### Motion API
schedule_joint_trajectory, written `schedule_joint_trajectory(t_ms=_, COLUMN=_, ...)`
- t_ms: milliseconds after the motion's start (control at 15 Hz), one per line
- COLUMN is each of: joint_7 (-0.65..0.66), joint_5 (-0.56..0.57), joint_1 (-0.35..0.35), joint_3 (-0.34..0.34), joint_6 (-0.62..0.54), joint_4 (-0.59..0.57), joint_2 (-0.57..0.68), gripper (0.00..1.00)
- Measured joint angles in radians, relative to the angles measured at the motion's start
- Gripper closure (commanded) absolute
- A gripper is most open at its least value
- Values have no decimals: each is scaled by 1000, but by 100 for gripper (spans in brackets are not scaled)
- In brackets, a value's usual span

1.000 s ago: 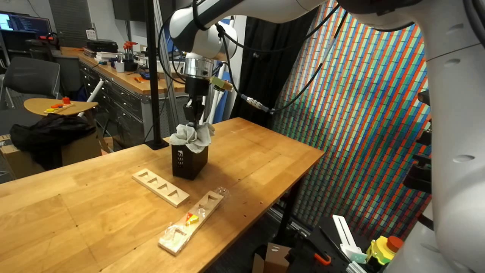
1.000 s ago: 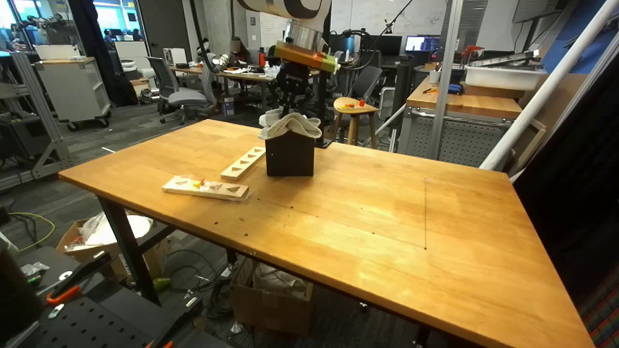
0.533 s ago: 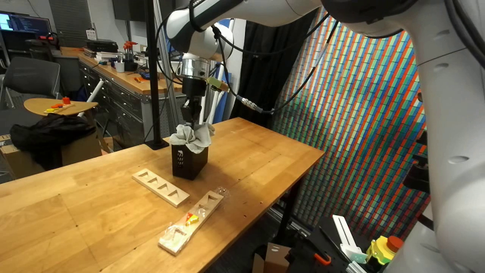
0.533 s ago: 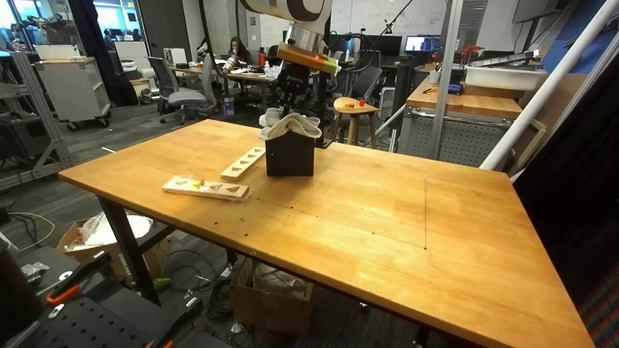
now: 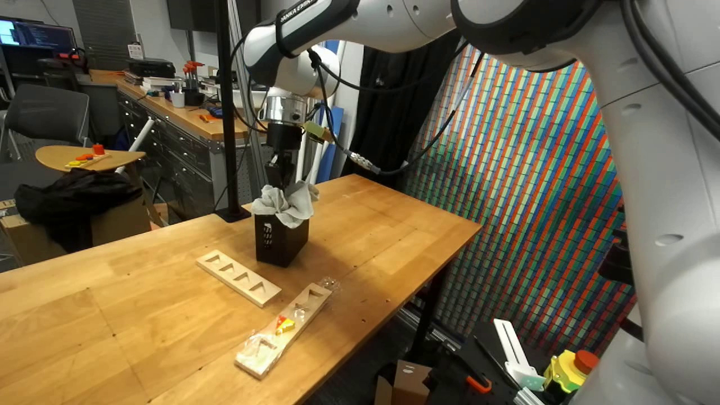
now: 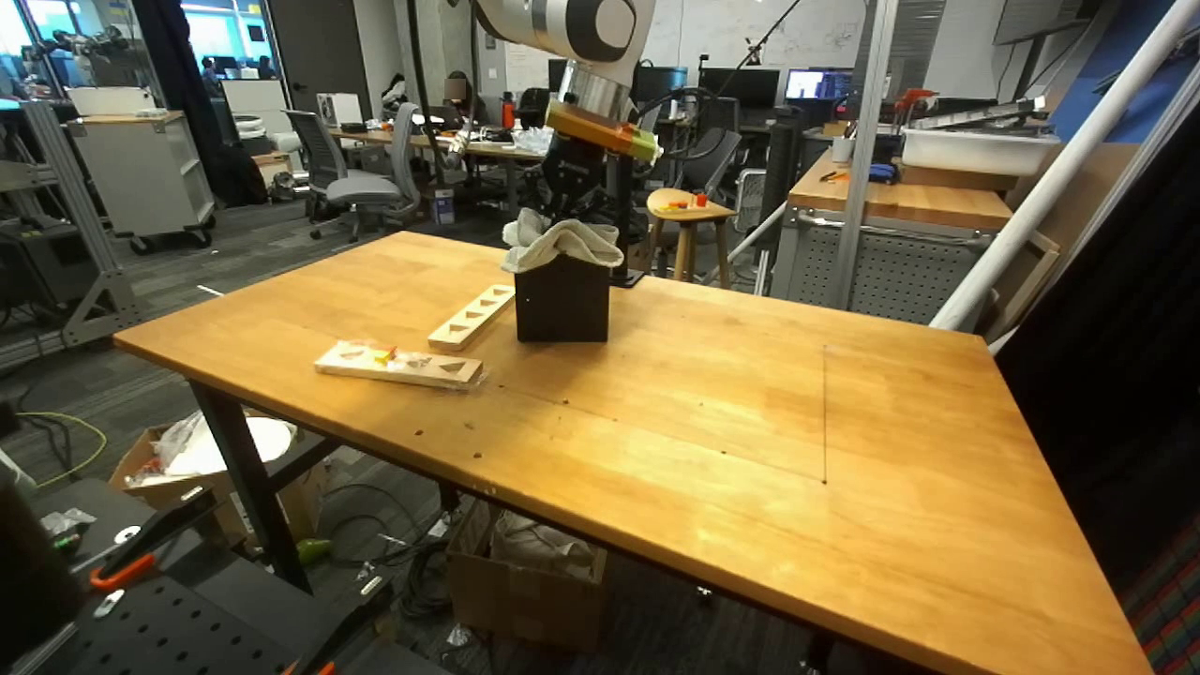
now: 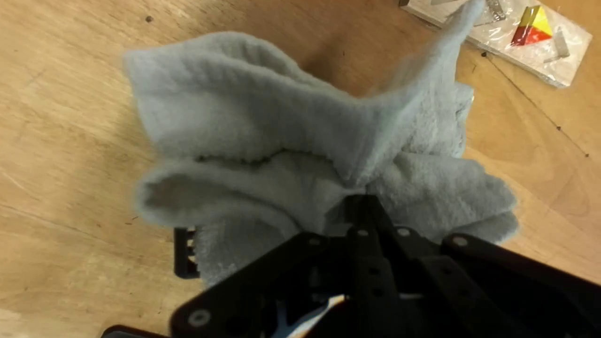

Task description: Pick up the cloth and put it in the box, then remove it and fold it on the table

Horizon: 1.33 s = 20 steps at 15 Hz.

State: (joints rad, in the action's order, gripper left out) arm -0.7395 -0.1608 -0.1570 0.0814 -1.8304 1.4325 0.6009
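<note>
Down has come my tool (image 7: pixel 361 204), closed, seemingly gripping nothing, likely to tuck the cloth (image 7: pixel 249 112) into the box (image 6: pixel 562 305)

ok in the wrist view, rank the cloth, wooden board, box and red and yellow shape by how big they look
1. Cloth
2. Wooden board, cut off at the top
Unranked: box and red and yellow shape; both look small, with just a sliver of box showing.

My matt end effector (image 7: pixel 360 199) has a shiny metal collar (image 5: pixel 286 109) above it, soft napped cloth (image 7: pixel 263 108) at its tip and, below, a matt box (image 6: pixel 562 300) and smooth, glossy wooden table (image 6: pixel 750 403); nearby, shiny film (image 5: pixel 260 341) covers a wooden board (image 6: pixel 412 367).
</note>
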Motion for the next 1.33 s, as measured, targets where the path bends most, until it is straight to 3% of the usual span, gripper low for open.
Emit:
schedule_joint_trajectory(t_ms=733, joint_7=-26, joint_5=-98, joint_1=-34, joint_3=18, joint_6=60, joint_4=-38, joint_2=128, gripper=97)
schedule_joint_trajectory(t_ms=1333, joint_7=-22, joint_5=-105, joint_1=-39, joint_3=19, joint_6=58, joint_4=-37, joint_2=87, gripper=97)
